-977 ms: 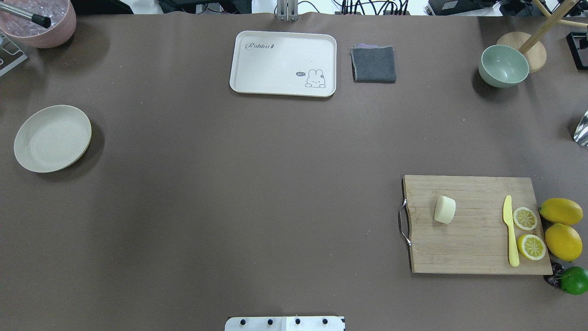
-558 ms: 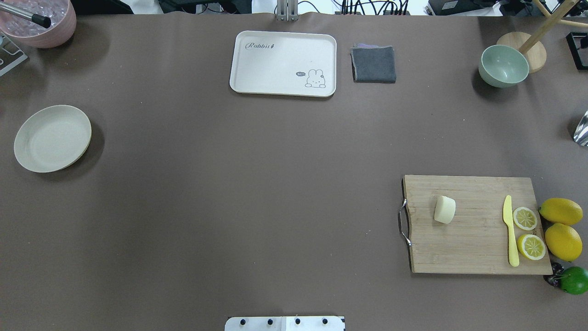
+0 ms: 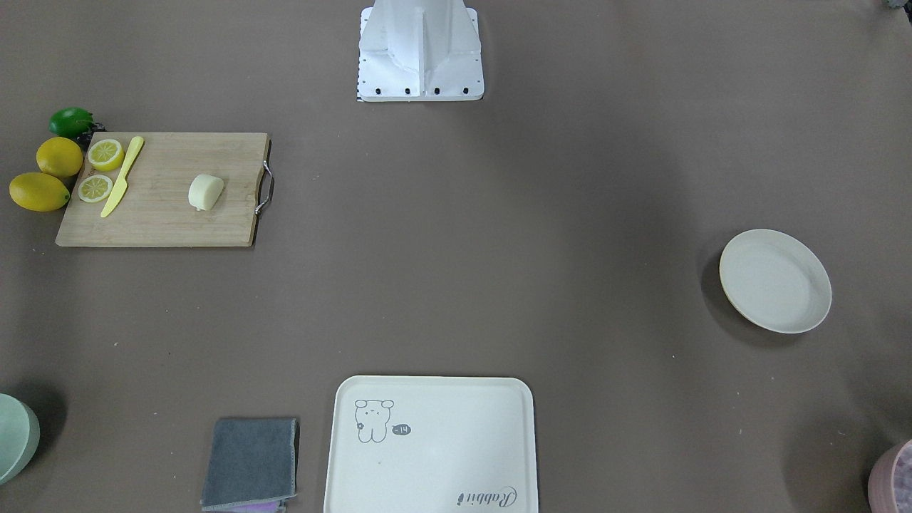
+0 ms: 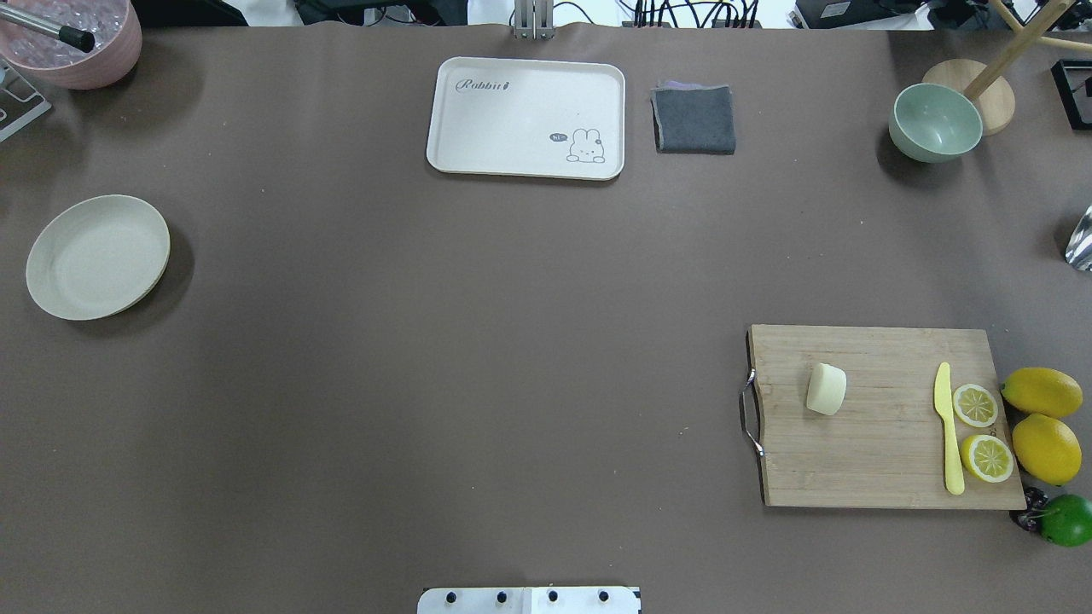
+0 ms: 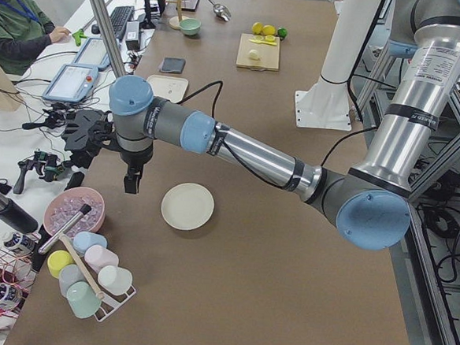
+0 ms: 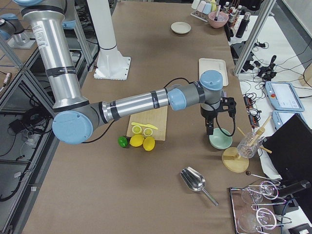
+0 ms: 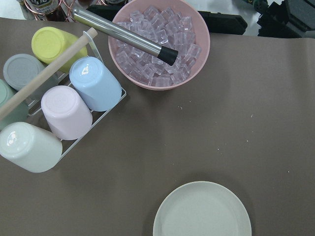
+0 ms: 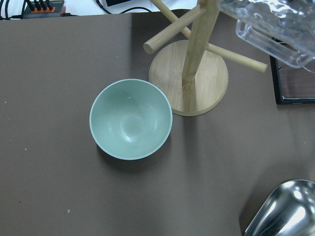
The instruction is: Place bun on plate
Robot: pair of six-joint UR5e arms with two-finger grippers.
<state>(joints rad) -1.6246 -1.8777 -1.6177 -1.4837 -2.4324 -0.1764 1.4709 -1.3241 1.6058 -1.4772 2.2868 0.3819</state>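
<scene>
The bun (image 4: 826,389), a small cream lump, lies on the wooden cutting board (image 4: 883,443) at the right front; it also shows in the front-facing view (image 3: 205,192). Far to the left, alone on the brown table, lies the round off-white plate (image 4: 97,257), whose rim reaches the bottom of the left wrist view (image 7: 202,211). My left gripper (image 5: 132,183) hangs beyond the plate (image 5: 187,207), close to the pink bowl. My right gripper (image 6: 209,130) hangs over the green bowl, far from the bun. Both show only in side views, so I cannot tell whether they are open or shut.
A yellow knife (image 4: 947,431), two lemon halves, two whole lemons and a lime crowd the board's right end. At the back are a rabbit tray (image 4: 526,118), a grey cloth (image 4: 694,119) and a green bowl (image 4: 935,123). A pink ice bowl (image 7: 160,42) and cup rack (image 7: 49,98) stand near the plate.
</scene>
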